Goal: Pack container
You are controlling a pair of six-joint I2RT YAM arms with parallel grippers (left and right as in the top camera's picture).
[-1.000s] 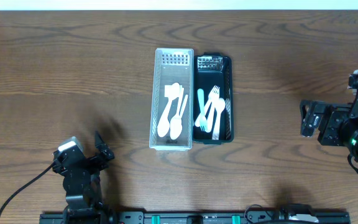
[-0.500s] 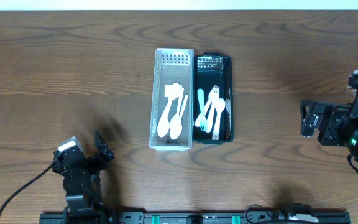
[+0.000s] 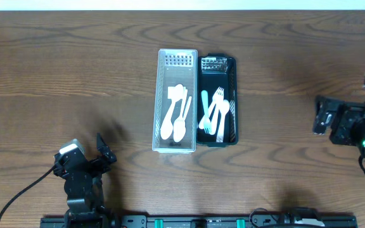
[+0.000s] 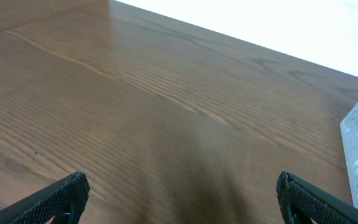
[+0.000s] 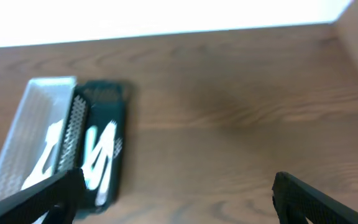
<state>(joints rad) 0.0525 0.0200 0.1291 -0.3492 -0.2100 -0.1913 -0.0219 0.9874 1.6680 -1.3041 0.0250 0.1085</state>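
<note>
Dark wood-grain table point(image 3: 62, 69) fills every view, with a pale strip along its far edge. Starting from my left claw point(image 3: 103, 147): its fingers are spread wide and hold nothing, and the white tray point(image 3: 175, 101) sits well ahead of it and off to its right, only a corner showing at the edge of that wrist view. Just beside the white tray, touching along one long side, is the black tray point(image 3: 218, 100); both hold pale plastic spoons and forks (I can't count them reliably). My right claw point(image 3: 322, 115) is also spread and empty, with both trays well off to its left.

I judge the packing either finished or paused, since no loose cutlery shows on the table. Any next move needs a target I can't see here. Right wrist view is blurred, and the right arm is cut off by the frame edge.
</note>
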